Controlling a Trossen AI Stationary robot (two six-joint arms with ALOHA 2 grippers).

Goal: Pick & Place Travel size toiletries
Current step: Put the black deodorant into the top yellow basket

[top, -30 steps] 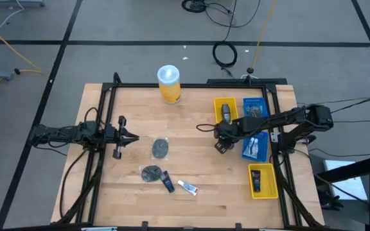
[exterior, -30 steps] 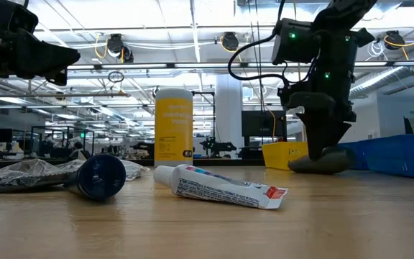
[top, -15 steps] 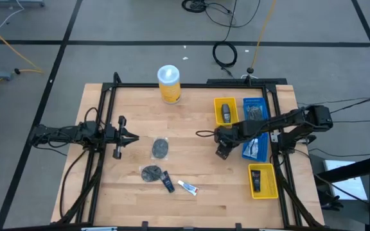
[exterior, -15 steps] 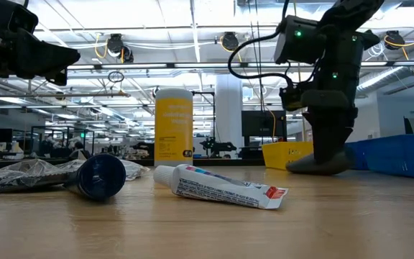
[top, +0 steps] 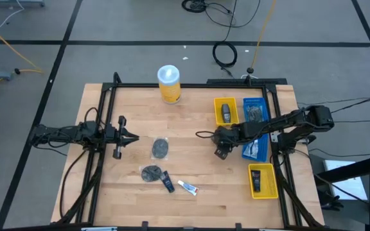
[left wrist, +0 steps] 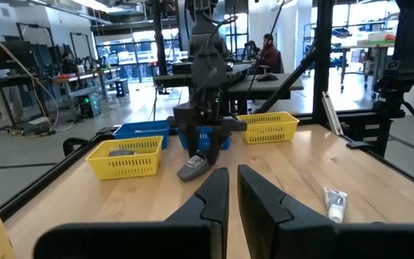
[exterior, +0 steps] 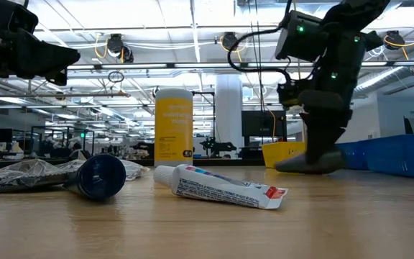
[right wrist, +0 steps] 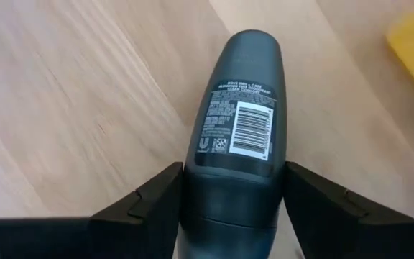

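Wooden table (top: 198, 192) stands in the high view, where the right gripper (top: 221, 151) reaches down near the yellow tray (top: 225, 111). The left gripper (top: 128, 136) waits by the table's left side, fingers almost together, holding nothing. Low down, a toothpaste tube (exterior: 221, 186) lies flat. The right wrist view shows its fingers (right wrist: 146, 205) touching both sides of a dark grey deodorant bottle (right wrist: 239, 122), which lies on the wood.

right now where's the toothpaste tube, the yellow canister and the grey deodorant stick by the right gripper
toothpaste tube (exterior: 220, 187), low view, middle of its printed body
yellow canister (top: 169, 92), high view, yellow side under the white lid
grey deodorant stick (right wrist: 237, 129), right wrist view, barcode label on its body
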